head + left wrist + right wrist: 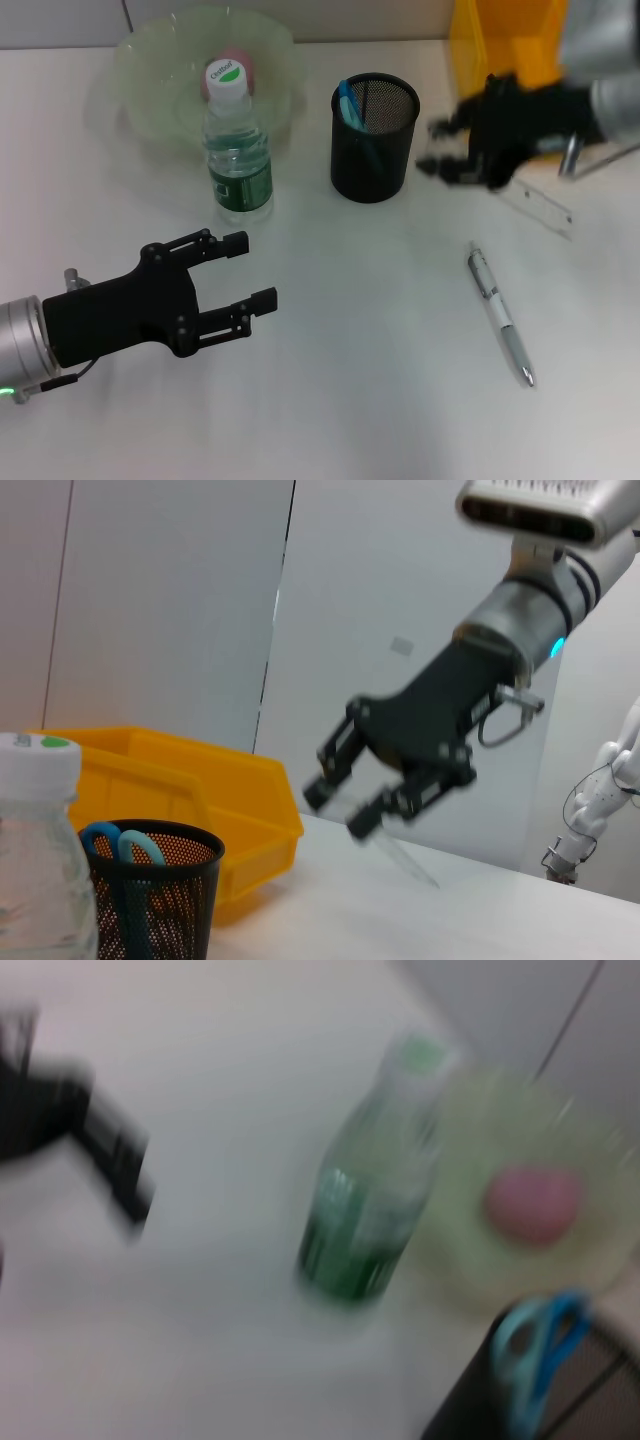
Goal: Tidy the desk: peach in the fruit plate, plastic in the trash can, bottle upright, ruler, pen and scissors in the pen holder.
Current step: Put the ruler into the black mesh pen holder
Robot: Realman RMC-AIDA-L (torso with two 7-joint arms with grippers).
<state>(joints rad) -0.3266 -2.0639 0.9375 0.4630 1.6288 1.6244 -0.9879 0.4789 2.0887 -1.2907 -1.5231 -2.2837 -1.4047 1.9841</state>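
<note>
Clear ruler [545, 208] is held in right gripper [445, 150], above the desk.

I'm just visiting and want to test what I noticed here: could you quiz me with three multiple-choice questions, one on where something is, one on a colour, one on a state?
1. Where is the peach?
A in the fruit plate
B in the pen holder
C beside the pen

2. What colour are the scissors' handles?
A red
B blue
C yellow

3. How is the bottle?
A lying down
B upright
C held by the left gripper

Answers: 1 A, pink fruit sits in the green plate; 2 B, blue loops poke from the holder; 3 B, standing cap-up, gripper apart from it.
</note>
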